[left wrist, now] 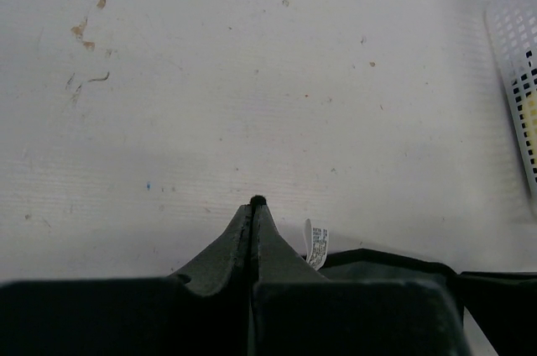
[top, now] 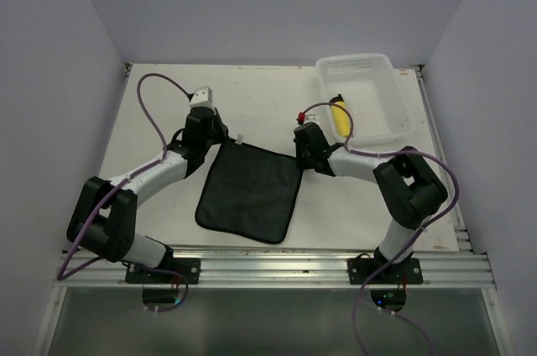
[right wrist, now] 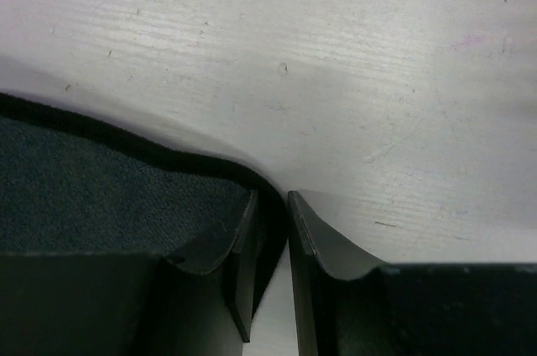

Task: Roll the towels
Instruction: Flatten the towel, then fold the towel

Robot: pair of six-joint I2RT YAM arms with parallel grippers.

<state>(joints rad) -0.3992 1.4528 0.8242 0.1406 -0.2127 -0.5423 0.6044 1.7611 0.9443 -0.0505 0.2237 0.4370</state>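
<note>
White worktop [top: 260, 104]: the dark towel [top: 250, 192] lies flat, not yet rolled. The left gripper [top: 223, 139] pinches a far corner and the right gripper is closing on the other. The yellow towel [top: 340, 117] sits in the basket [top: 357, 60], seemingly rolled; one remains.

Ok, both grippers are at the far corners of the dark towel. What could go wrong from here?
1. Only the black edging of the dark towel sits inside the right gripper; so thin a bite may slip when pulled.
2. The left gripper is shut beside the label with no cloth visible between its fingers. It may have missed, skewing the roll.
</note>
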